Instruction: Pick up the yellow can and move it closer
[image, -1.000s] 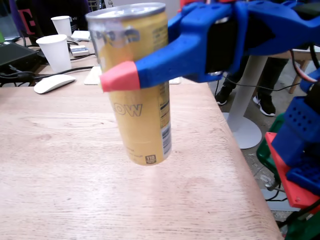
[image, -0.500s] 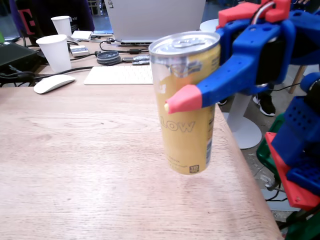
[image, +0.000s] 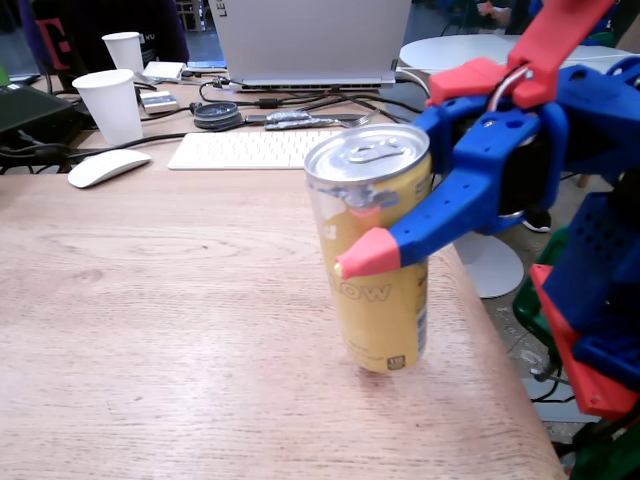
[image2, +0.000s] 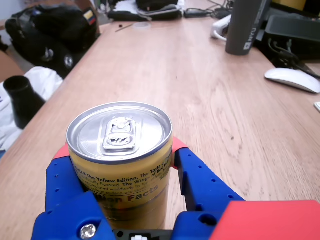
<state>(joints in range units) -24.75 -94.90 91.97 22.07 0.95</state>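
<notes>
your gripper (image: 365, 235) has its fingers clamped around the upper part of the yellow can (image: 385, 310), silver top up; in the wrist view the can (image2: 120, 160) sits snug between the blue jaws. the can is near the table's right edge in the fixed view, its base at or just above the wooden table (image: 150, 330); contact can't be confirmed from here.

risks, as judged:
- the can looks slightly tilted. release it like that and it could rock or topple, being tall and slim.
- the table edge lies just beside the can at 3 o'clock. a tip that way sends it to the floor.
- the grip is high on a smooth wall, so a quick swing could let it slip or pivot.

surroundings, left to right in the fixed view: a white paper cup (image: 110, 105) and a second cup (image: 124, 48) at 10 o'clock, a white mouse (image: 105, 166) below them, a white keyboard (image: 245, 149) at 11 o'clock, a laptop (image: 310, 40) behind it. all are well apart from the can. nothing stands on the near stretch of wood.
</notes>
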